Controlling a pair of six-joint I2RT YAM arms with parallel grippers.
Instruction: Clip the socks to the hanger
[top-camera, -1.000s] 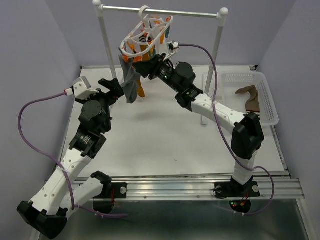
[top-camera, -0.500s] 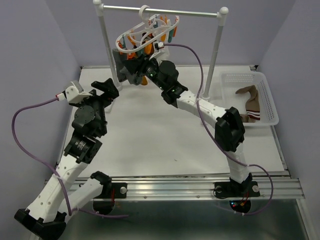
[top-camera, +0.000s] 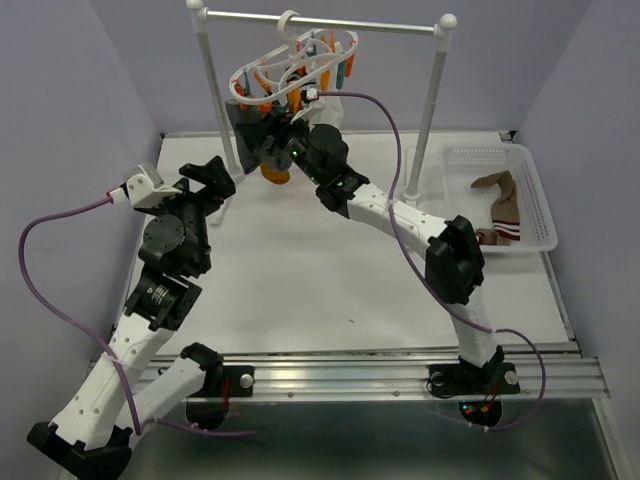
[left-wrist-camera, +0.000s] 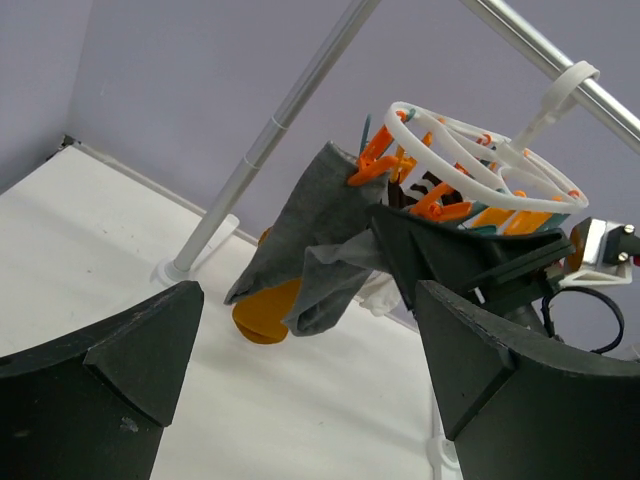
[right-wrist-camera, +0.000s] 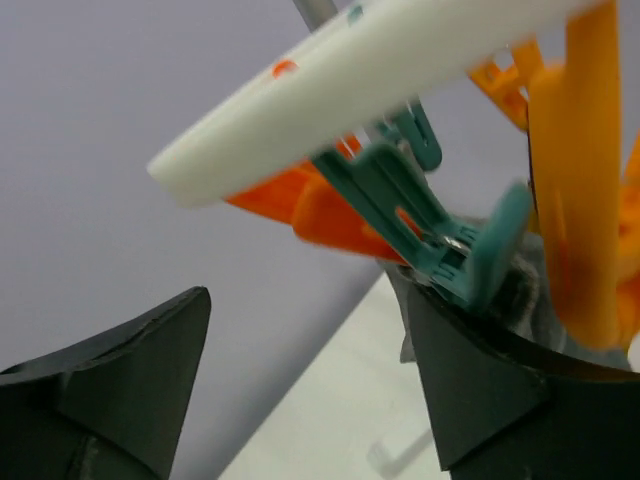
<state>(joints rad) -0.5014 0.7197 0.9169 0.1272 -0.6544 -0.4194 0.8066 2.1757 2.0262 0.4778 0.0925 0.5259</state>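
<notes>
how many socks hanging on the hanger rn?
3 visible: grey sock in front in the left wrist view, orange sock behind it and lower, white sock also behind it. More may be hidden behind them.

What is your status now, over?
Left gripper open, empty. Right gripper open at teal clip. Grey sock hanging from hanger. Brown sock in basket.

No writing, label, brand, number or sign can be read on anything in view.
</notes>
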